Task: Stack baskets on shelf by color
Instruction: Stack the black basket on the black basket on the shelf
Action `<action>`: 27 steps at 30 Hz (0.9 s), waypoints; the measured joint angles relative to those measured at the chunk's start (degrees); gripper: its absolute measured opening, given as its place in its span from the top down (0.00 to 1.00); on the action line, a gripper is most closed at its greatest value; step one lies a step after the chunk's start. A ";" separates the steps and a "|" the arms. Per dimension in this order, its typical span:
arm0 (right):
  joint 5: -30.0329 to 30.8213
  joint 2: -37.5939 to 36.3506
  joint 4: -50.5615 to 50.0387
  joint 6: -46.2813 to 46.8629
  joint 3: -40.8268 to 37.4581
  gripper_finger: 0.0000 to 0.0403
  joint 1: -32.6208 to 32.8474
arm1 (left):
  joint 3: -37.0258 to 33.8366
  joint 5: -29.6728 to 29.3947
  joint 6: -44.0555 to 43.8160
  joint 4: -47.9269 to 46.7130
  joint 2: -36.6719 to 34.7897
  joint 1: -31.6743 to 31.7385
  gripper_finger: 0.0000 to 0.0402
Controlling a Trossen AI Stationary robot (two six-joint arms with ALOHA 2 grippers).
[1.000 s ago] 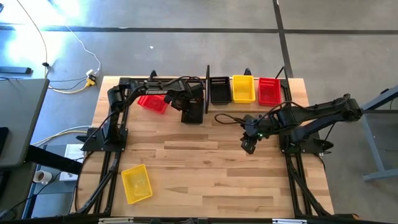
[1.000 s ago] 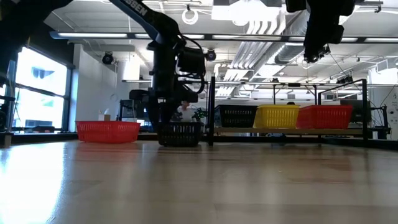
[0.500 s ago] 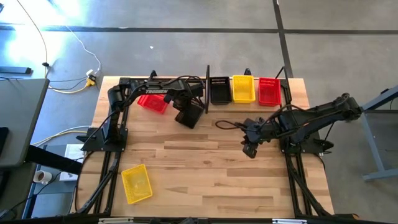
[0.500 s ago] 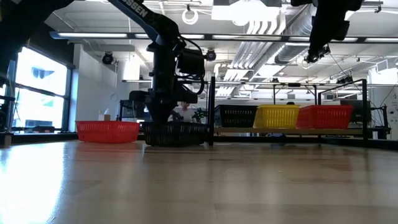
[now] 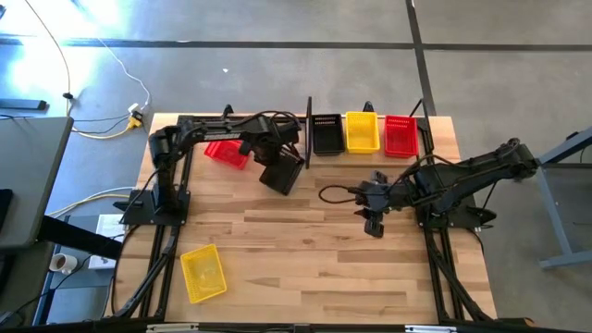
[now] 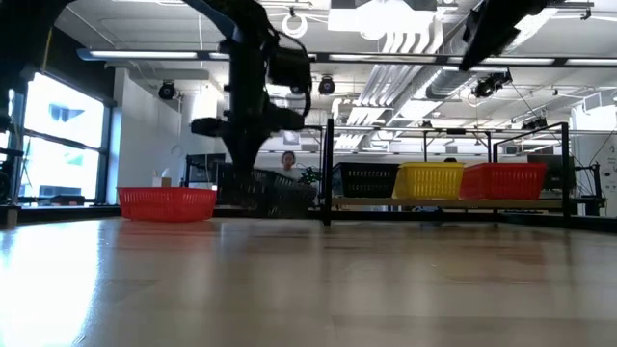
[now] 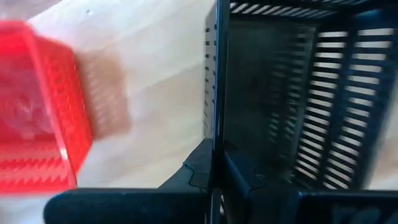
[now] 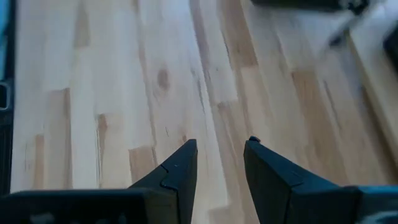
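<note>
Shelf: the shelf at the table's far edge holds 3 baskets side by side, the shelved black basket, the shelved yellow basket and the shelved red basket.
Left gripper: the left gripper is clamped on the wall of the held black basket, which hangs tilted just beside the shelf's left end.
Right gripper: the right gripper hovers over bare table, fingers parted, holding nothing.
Loose: the loose red basket sits behind the left arm; the loose yellow basket lies near the front left corner.
Count: 6 baskets, 2 of each colour.
Progress: I judge 3 stacks started, 3 baskets left to place, black likely first.
</note>
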 joint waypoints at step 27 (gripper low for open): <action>-2.48 1.49 34.79 -41.91 0.00 0.66 -2.16 | -0.07 -11.35 -46.41 -1.54 -14.24 -24.38 0.98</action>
